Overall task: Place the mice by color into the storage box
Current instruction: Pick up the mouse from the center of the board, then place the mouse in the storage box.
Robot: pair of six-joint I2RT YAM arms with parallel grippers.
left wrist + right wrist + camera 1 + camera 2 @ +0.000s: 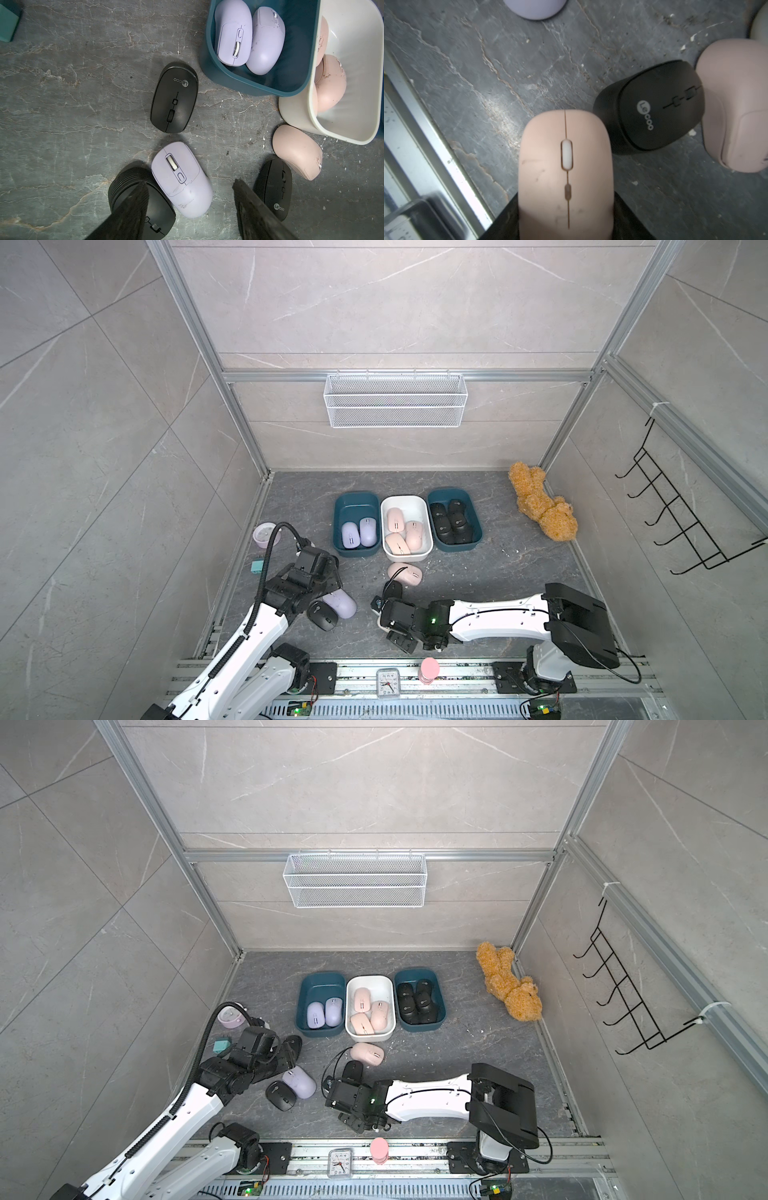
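Note:
My right gripper (566, 209) is shut on a pale pink mouse (565, 158), low over the floor near the front (380, 614). Beside it lie a black mouse (392, 590) and another pink mouse (405, 572). My left gripper (191, 199) is open above a lavender mouse (340, 603) and a black mouse (322, 615), holding nothing. One more black mouse (174, 97) lies beyond them. Three storage boxes stand in a row: a teal box (355, 495) with two lavender mice, a white box (405, 498) with pink mice, and a teal box (449, 491) with black mice.
A lavender alarm clock (264, 534) and a teal block (256, 566) sit by the left wall. A brown plush bear (542, 502) lies at the back right. A wire basket (395, 400) hangs on the back wall. A small clock (388, 682) and a pink cylinder (429, 670) stand on the front rail.

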